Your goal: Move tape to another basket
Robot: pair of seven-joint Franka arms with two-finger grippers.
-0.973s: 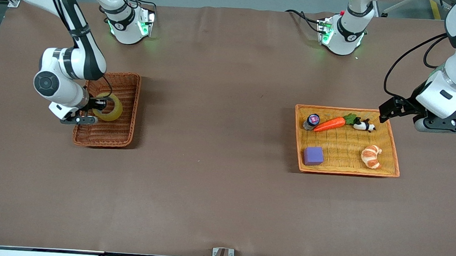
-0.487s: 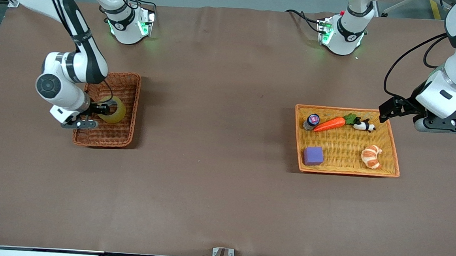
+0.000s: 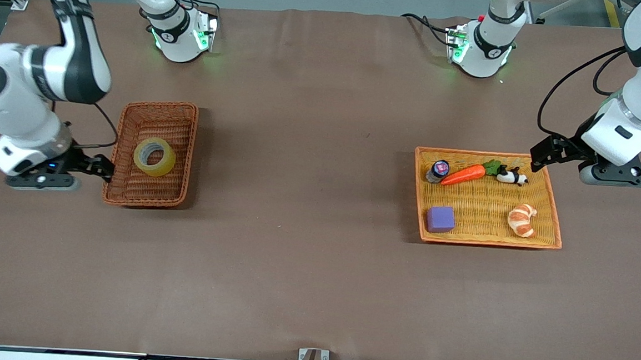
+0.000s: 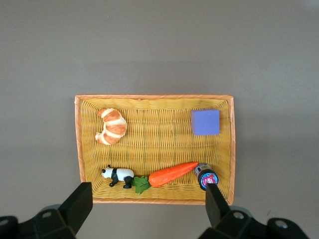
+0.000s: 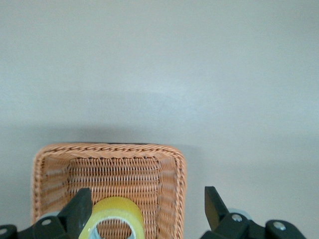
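The tape (image 3: pixel 154 156), a yellowish ring, lies free in the reddish-brown wicker basket (image 3: pixel 184 155) with its hole facing up. It also shows in the right wrist view (image 5: pixel 113 219), inside the basket (image 5: pixel 109 148). My right gripper (image 3: pixel 103 168) is open and empty, raised beside the basket's edge toward the right arm's end of the table; in its own view (image 5: pixel 145 211) the fingers stand wide apart. My left gripper (image 3: pixel 540 153) is open and empty, waiting over the corner of the orange-yellow tray (image 3: pixel 554 208); its own view (image 4: pixel 147 204) shows the fingers wide apart.
The orange-yellow tray (image 4: pixel 154 98) holds a croissant (image 3: pixel 522 219), a purple block (image 3: pixel 440 219), a carrot (image 3: pixel 463 174), a toy panda (image 3: pixel 512 176) and a small bottle (image 3: pixel 438 171). Brown table (image 3: pixel 307 212) lies bare between the two baskets.
My right gripper has let go of the tape and drawn up and away from the basket toward the right arm's end. The tape now lies flat. The left arm has barely moved.
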